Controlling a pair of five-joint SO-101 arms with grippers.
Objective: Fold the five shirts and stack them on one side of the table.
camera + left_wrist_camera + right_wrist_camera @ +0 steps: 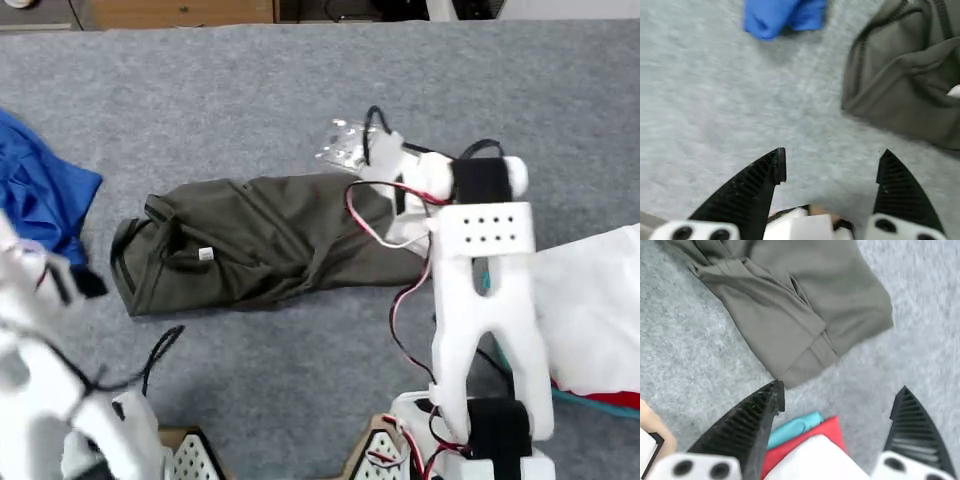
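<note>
while a crumpled olive-green cotton shirt [270, 240] lies bunched mid-table on the grey felt table cover [200, 90], a rumpled bright blue shirt [40, 195] sits at one edge, apart from it. the right gripper [837, 402] hangs near the olive shirt's end, fingers spread wide and holding nothing. the left gripper [832, 167] hovers over bare felt beside that shirt, likewise agape and empty. a white cloth [590, 300] lies at the opposite edge atop red fabric [615, 400].
</note>
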